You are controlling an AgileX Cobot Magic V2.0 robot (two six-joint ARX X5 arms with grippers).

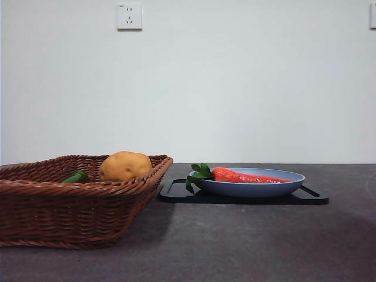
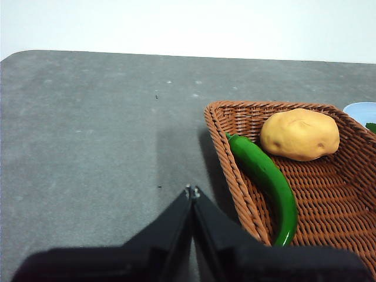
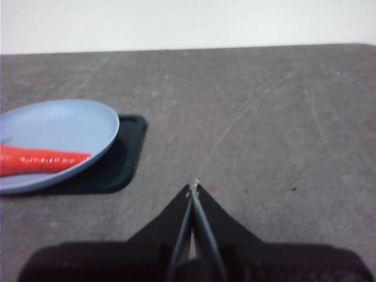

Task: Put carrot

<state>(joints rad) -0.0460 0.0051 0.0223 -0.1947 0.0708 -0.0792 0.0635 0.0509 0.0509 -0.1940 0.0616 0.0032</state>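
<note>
The orange-red carrot (image 1: 249, 175) lies on a blue plate (image 1: 252, 188), its green leaves hanging over the plate's left rim. Its thin end shows in the right wrist view (image 3: 41, 160) on the plate (image 3: 64, 126). My right gripper (image 3: 193, 190) is shut and empty over bare table, to the right of the plate and apart from it. My left gripper (image 2: 192, 191) is shut and empty over bare table, to the left of the wicker basket (image 2: 235, 170). Neither gripper shows in the front view.
The plate rests on a black tray (image 1: 176, 191). The brown wicker basket (image 1: 70, 205) at the left holds a yellow-brown potato (image 1: 124, 165) and a long green vegetable (image 2: 264, 176). A white wall with a socket stands behind the grey table (image 1: 264, 247).
</note>
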